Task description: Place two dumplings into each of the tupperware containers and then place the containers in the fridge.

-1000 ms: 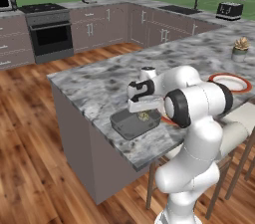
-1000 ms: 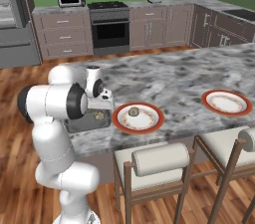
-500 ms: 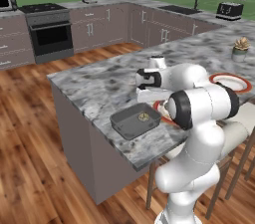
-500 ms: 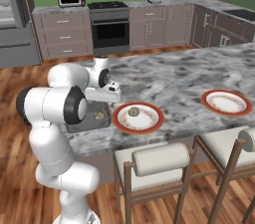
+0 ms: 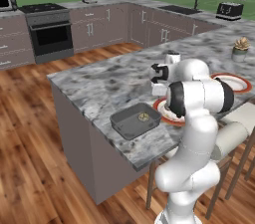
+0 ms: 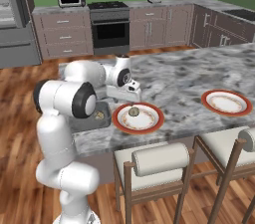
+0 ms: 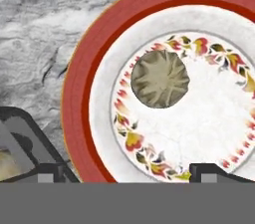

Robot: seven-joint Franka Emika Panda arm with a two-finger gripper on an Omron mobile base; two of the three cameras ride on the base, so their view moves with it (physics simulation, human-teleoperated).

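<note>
Marble bench point(image 5: 99, 86); grey tupperware container point(image 5: 133, 121) holding one dumpling, just beside red-rimmed plate point(image 7: 84, 76). Claw point(image 6: 127, 90) released, empty, above plate; remaining dumpling point(image 7: 159, 78) directly ahead between the tips, no long axis

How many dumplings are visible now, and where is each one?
2. One dumpling lies on the near red-rimmed plate; another dumpling sits inside the grey container. Others may be hidden.

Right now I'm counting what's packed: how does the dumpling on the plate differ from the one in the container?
The plate dumpling sits on the red-rimmed plate, under the open jaws; the container dumpling lies in the grey tupperware container, already moved. Both are small tan lumps.
</note>
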